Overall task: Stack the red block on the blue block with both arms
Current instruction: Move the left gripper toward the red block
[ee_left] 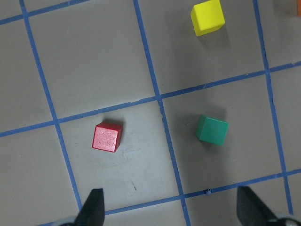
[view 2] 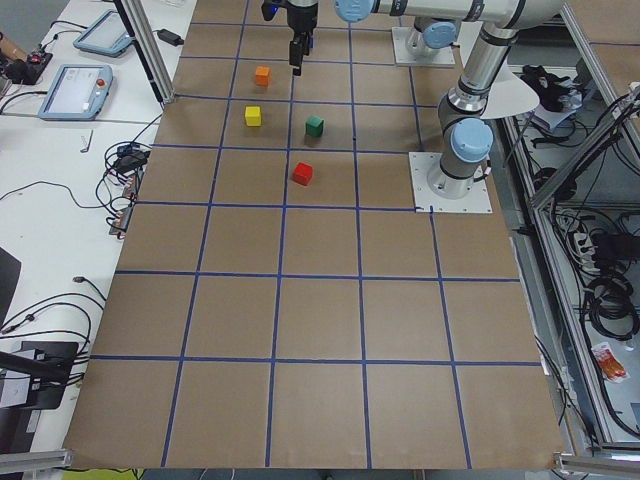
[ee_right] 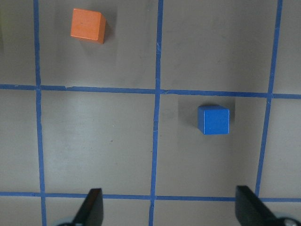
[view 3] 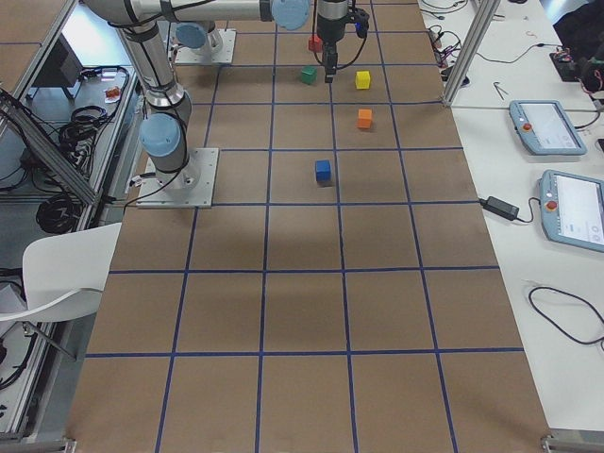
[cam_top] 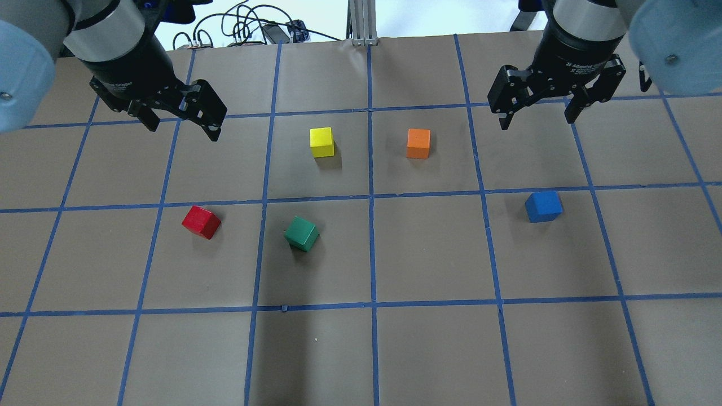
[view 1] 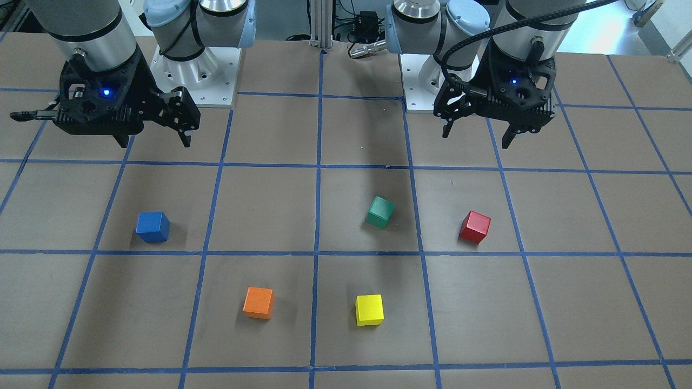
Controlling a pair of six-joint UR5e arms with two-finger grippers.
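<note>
The red block [cam_top: 201, 221] lies on the table in the left half, below my left gripper [cam_top: 181, 128], which hangs open and empty above the table. In the left wrist view the red block [ee_left: 107, 137] lies ahead of the left fingertip [ee_left: 94, 207]. The blue block [cam_top: 543, 206] lies in the right half, below my right gripper [cam_top: 536, 123], which is also open and empty. In the right wrist view the blue block [ee_right: 213, 119] lies ahead, between the two spread fingers. In the front view the red block [view 1: 475, 227] is on the right and the blue block [view 1: 152, 227] on the left.
A green cube [cam_top: 302, 233] lies right of the red block. A yellow cube [cam_top: 322, 141] and an orange cube [cam_top: 418, 143] lie farther out near the middle. The brown table [cam_top: 428, 349] has a blue tape grid. The arm bases [view 1: 194, 81] stand at the robot side.
</note>
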